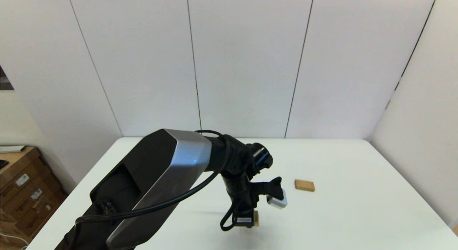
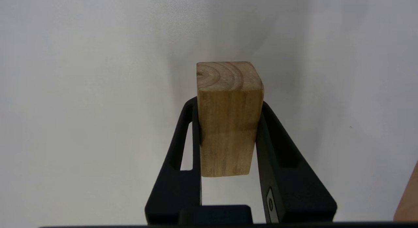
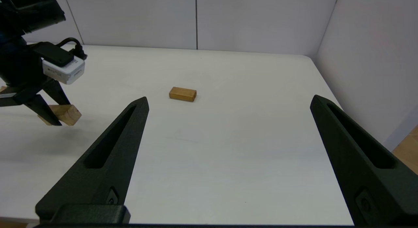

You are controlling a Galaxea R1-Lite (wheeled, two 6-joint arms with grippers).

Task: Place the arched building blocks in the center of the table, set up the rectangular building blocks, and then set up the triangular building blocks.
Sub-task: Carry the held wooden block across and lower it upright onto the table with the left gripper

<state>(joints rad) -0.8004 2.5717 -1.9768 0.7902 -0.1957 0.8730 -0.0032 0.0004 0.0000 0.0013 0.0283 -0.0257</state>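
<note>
My left gripper point(image 2: 228, 100) is shut on a thick light-wood block point(image 2: 228, 123), taken to be the arched block; its cut-out is hidden. In the head view the left gripper point(image 1: 250, 221) points down near the table's middle front, and only a sliver of the arched block point(image 1: 256, 218) shows. I cannot tell whether it touches the white table point(image 1: 357, 207). The flat rectangular block point(image 1: 304, 185) lies apart on the table to the right. My right gripper point(image 3: 228, 100) hangs open and holds nothing, short of the rectangular block point(image 3: 183, 93). The triangular block is not identifiable.
A sliver of another wood piece point(image 2: 408, 202) lies close beside the left gripper, its shape hidden. White wall panels point(image 1: 250, 63) stand behind the table and along its right side. Cardboard boxes point(image 1: 25, 192) sit on the floor at far left.
</note>
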